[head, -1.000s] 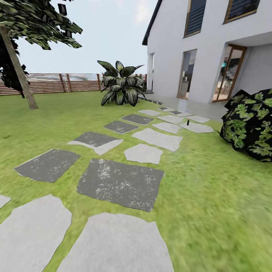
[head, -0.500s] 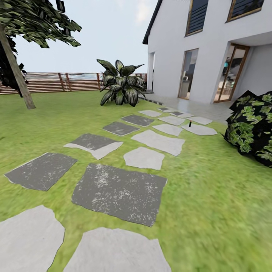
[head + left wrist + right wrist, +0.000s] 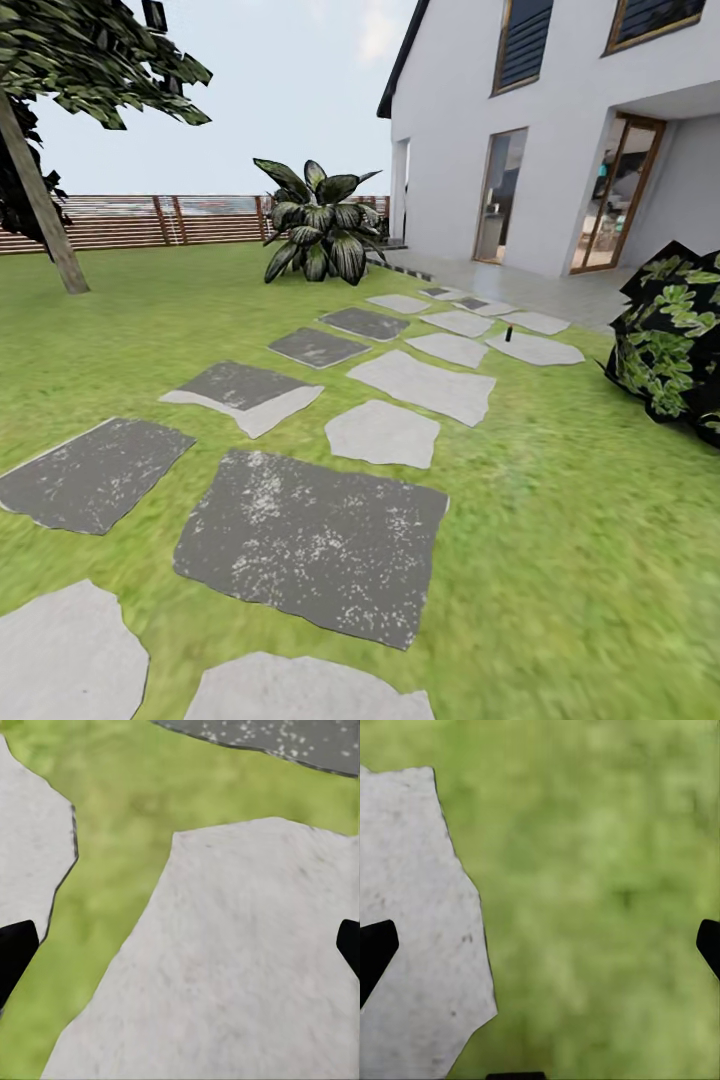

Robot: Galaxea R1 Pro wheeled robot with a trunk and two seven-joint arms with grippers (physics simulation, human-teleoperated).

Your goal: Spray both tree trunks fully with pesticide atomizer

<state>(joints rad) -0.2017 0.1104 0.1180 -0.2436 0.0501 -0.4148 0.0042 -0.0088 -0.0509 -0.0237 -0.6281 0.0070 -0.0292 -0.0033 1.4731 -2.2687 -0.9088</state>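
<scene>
Head view: small dark atomizer [image 3: 508, 333] stands far ahead on a stepping stone [image 3: 533, 348]. Your left end effector [image 3: 180, 945] and right end effector [image 3: 540, 945] hang spread, empty, over paving and grass.

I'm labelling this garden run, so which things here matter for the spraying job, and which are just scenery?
For the job: tree trunk at far left; small dark upright object on a far pale stone, possibly the atomizer, too small to tell.
Just scenery: broad-leaved plant; leafy bush at right; stepping stones; house; fence.
</scene>
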